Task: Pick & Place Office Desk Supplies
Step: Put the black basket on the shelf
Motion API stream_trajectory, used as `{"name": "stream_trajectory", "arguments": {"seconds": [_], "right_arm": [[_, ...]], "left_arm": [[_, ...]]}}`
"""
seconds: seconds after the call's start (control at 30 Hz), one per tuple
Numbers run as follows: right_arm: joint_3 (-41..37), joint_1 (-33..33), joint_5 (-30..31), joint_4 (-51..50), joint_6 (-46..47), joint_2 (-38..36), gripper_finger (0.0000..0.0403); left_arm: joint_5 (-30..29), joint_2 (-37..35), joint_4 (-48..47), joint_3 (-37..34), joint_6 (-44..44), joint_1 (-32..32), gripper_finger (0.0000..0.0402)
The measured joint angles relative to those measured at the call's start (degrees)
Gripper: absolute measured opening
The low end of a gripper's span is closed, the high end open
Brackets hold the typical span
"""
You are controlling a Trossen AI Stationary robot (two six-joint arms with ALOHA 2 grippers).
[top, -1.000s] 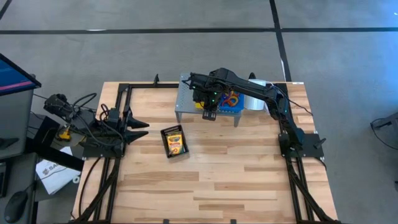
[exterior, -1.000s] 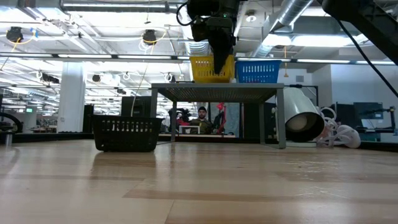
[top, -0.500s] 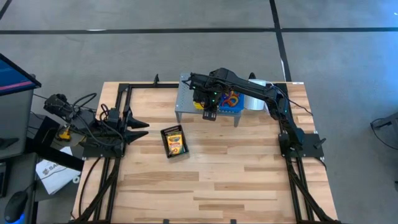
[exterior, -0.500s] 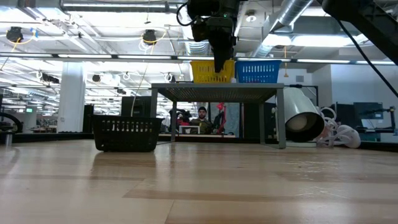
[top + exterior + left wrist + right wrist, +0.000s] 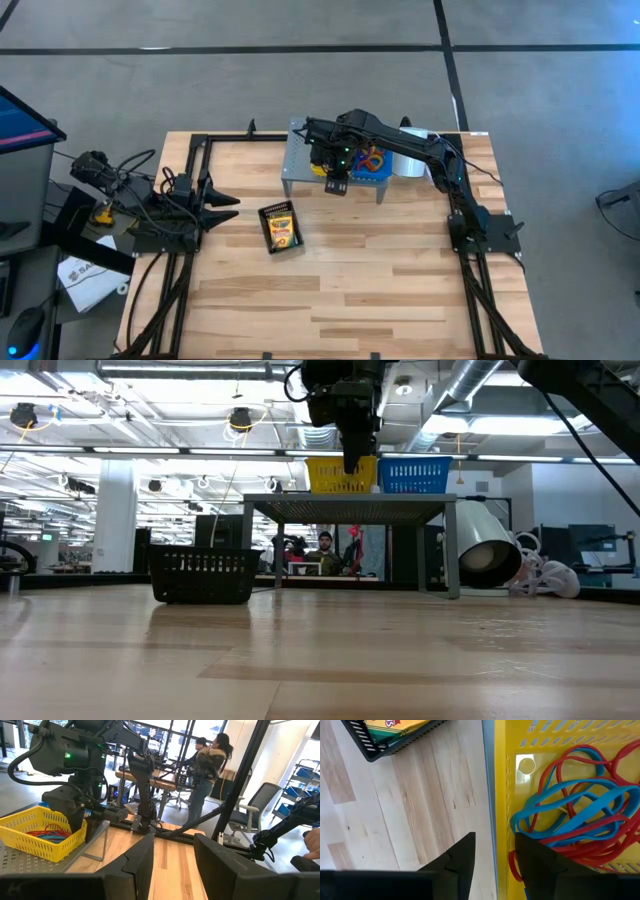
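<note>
Almost nothing on the surface (image 5: 340, 290) has shifted in the last second; the one change is the right claw (image 5: 352, 463), whose fingers were drawn close together and now stand parted with nothing between them. It hangs over the near rim of the yellow basket (image 5: 342, 473), which sits on the grey perforated riser (image 5: 350, 508) beside a blue basket (image 5: 413, 474). From the right wrist view, a tangle of red and blue rubber bands (image 5: 580, 815) lies inside the yellow basket, the dark fingers (image 5: 457, 862) straddling its wall. A black basket (image 5: 280, 228) holding a yellow-and-green crayon box (image 5: 281, 231) rests on the wood in front of the riser, well apart from it. A white roll (image 5: 487, 555) lies on its side just beside the riser's right leg. Off at the left edge the left claw (image 5: 228, 199) waits, its fingers (image 5: 142, 865) spread and empty.
</note>
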Motion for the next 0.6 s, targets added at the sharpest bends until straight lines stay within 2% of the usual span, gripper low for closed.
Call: {"name": "stream_trajectory", "arguments": {"seconds": [0.27, 0.6], "right_arm": [[0.0, 0.0, 0.0, 0.0, 1.1, 0.0, 0.0153], [1.3, -0.5, -1.0, 1.0, 2.2, -0.9, 0.0156]], "left_arm": [[0.0, 0.0, 0.0, 0.0, 0.0, 0.0, 0.0135], [0.0, 0.0, 0.0, 0.0, -0.1, 0.0, 0.0135]]}}
